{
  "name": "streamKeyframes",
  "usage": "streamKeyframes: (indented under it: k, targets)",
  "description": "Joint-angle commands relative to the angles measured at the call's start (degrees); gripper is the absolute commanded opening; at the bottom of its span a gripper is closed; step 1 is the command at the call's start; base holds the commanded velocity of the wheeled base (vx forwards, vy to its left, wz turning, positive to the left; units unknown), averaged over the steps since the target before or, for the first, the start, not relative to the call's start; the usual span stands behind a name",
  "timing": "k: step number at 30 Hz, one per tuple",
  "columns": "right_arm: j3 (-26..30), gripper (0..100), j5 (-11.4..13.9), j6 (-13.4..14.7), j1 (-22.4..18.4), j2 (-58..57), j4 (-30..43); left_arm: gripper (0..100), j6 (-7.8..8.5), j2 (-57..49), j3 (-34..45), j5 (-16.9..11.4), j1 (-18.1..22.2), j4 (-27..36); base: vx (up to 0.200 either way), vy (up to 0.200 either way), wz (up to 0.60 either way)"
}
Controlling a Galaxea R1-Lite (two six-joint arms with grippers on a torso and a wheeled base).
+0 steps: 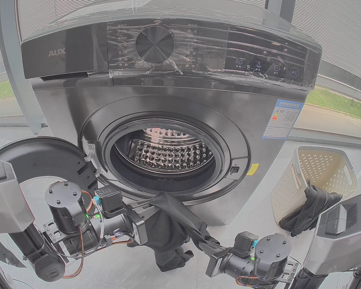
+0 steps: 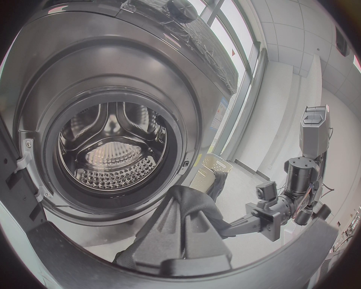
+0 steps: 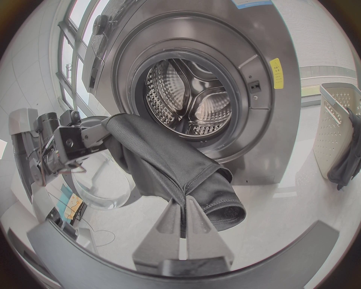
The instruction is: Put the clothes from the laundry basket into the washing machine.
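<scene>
Right wrist view: black fine-mesh garment point(image 3: 161, 161), stitched hem, open end drooping.

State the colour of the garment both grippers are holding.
The garment is plain black, with no pattern; the right wrist view shows it best.

Your head camera sits high, facing forward and down at the washing machine point(image 1: 166, 105), close enough that its front fills most of the frame; the laundry basket point(image 1: 285, 186) is off to your right. Left wrist camera rides just behind the left gripper point(image 2: 184, 210), low and near, looking along the fingers into the drum point(image 2: 109, 150), right arm point(image 2: 297, 180) beyond. Right wrist camera sits behind the right gripper point(image 3: 184, 205), aimed at the same drum from the opposite side, left arm point(image 3: 56, 143) across. All three views share the drum opening, the basket and the black garment point(image 1: 176, 219) pinched between both grippers.
</scene>
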Motion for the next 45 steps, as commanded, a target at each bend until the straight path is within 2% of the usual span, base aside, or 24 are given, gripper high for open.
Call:
streamKeyframes:
  k: [1,10,18,23,32,34,36,40,45]
  targets:
    - [3.61,0,-0.01,0.06,-0.06,-1.69,0.21,0,-0.04,-0.06,-0.31,0.14,1.95,-0.21,0.0,0.0,0.0]
    - [7.12,0,-0.01,-1.44,-0.59,-1.87,0.3,0,-0.13,-0.42,-0.48,0.14,5.12,-0.21,0.0,0.0,0.0]
    - [8.0,0,-0.01,-2.4,-0.77,-1.6,0.3,0,-0.3,-0.5,-0.48,0.14,5.56,-0.21,0.0,0.0,0.0]
    - [5.63,0,-0.45,-4.07,-2.35,-2.22,0.21,0,-0.39,-2.09,-0.05,0.14,5.2,-0.21,0.0,0.0,0.0]
    - [3.78,0,-0.36,-4.34,-2.88,-1.95,0.21,0,-0.74,-7.45,1.01,0.06,4.15,-0.21,0.0,0.0,0.0]
    - [3.34,0,-0.36,-4.34,-2.97,-2.04,0.21,0,-1.01,-8.06,1.18,0.06,4.24,-0.21,0.0,0.0,0.0]
    - [1.32,0,-0.36,-5.22,-5.25,-2.39,0.21,0,-1.97,-10.0,2.15,0.06,4.68,-0.21,0.0,0.0,0.0]
    - [-0.7,0,0.7,-6.97,-6.74,-4.24,0.21,0,-3.2,-11.4,2.77,0.5,6.7,-0.21,0.0,0.0,0.0]
    - [-0.52,0,4.74,-8.12,-5.95,-6.17,0.21,0,-3.99,-13.69,2.42,0.85,8.98,-0.21,0.0,0.0,0.0]
